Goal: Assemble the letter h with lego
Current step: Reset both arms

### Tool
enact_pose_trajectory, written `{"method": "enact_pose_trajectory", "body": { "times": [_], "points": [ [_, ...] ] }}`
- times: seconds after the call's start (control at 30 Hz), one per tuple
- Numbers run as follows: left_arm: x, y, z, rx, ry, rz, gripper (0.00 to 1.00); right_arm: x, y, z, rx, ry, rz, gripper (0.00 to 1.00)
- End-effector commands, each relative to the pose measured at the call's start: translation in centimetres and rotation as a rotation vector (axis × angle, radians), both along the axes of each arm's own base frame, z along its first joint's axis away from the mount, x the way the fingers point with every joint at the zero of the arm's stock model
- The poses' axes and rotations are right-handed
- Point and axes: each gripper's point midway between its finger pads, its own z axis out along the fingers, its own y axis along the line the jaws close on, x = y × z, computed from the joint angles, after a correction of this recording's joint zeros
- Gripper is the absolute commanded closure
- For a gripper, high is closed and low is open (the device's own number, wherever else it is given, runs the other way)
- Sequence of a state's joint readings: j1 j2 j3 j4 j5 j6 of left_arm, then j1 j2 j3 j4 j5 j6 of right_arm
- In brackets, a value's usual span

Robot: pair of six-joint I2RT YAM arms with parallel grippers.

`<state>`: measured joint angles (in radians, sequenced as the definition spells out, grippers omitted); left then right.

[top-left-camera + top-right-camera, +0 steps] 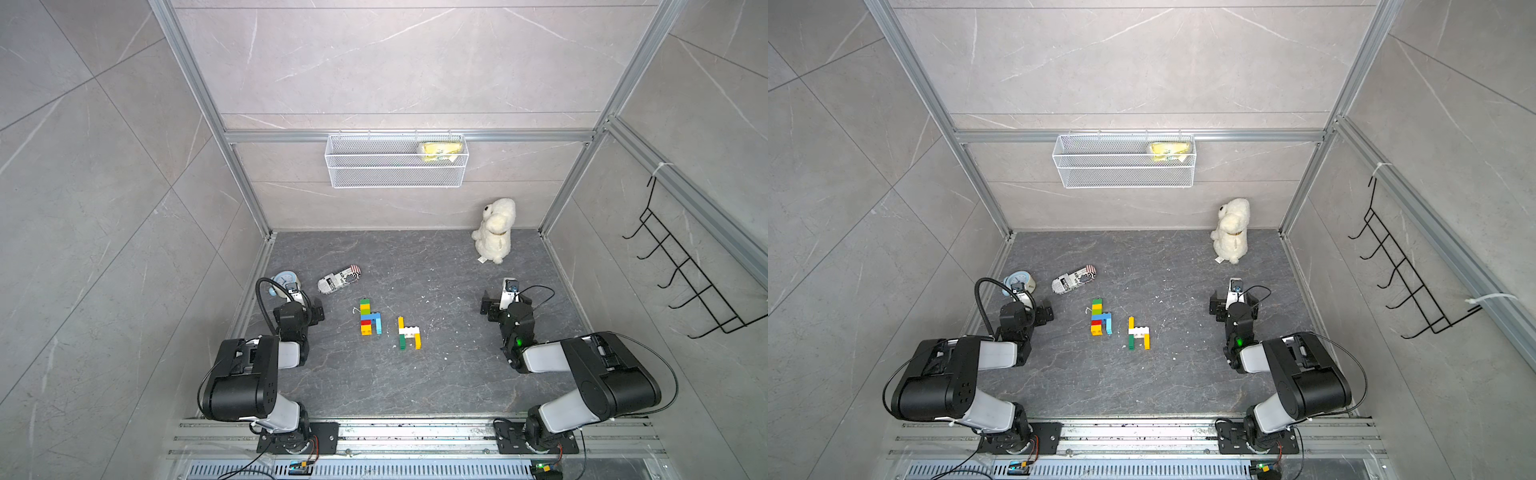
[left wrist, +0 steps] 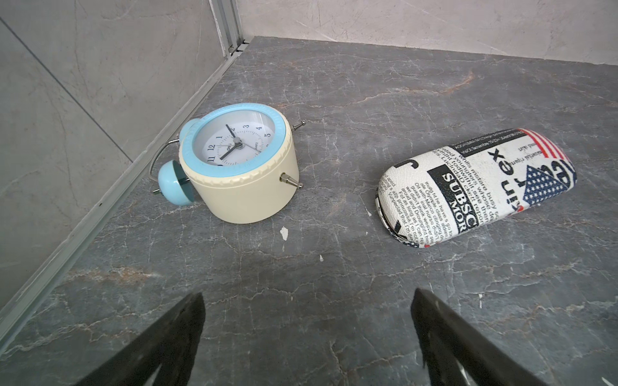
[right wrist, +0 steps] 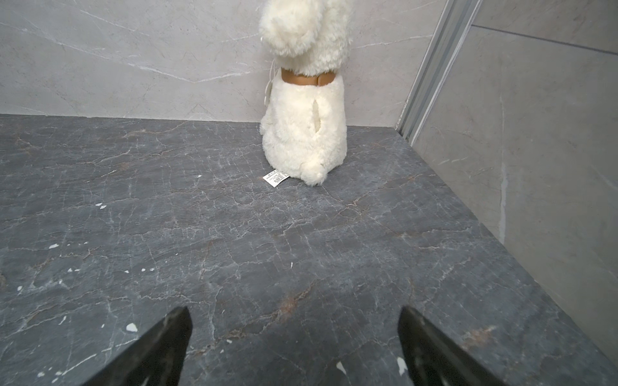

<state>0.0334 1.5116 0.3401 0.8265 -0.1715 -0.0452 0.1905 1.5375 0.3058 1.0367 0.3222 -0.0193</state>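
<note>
Two lego builds lie flat in the middle of the dark table, seen in both top views. The left lego build (image 1: 369,318) (image 1: 1100,318) stacks green, lime, yellow, blue, red and orange bricks, with a light blue arm. Beside it, the lego build (image 1: 409,332) (image 1: 1139,333) is yellow, white and green. My left gripper (image 1: 297,297) (image 2: 307,300) is open over bare table, left of the builds. On their right, my right gripper (image 1: 506,296) (image 3: 294,309) stands open and empty. Neither wrist view shows any lego.
A blue and cream alarm clock (image 2: 239,160) lies by the left wall, with a newspaper-print case (image 2: 475,187) beside it. A white plush toy (image 3: 304,127) sits at the back right corner. A wire basket (image 1: 397,160) hangs on the back wall, a black hook rack (image 1: 685,282) on the right wall.
</note>
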Motion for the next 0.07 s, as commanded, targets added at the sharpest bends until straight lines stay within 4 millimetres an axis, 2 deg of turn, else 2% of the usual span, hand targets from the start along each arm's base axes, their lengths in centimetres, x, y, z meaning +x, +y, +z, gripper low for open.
{"method": "enact_pose_trajectory", "body": {
  "times": [0.0, 0.03],
  "points": [
    [0.84, 0.06, 1.57, 0.009, -0.051, -0.011, 0.00, -0.07, -0.07, -0.10, -0.006, -0.004, -0.007, 0.01],
    [0.72, -0.06, 1.57, 0.013, -0.052, -0.015, 0.00, -0.04, -0.05, -0.04, -0.007, -0.006, -0.006, 0.01]
  ]
}}
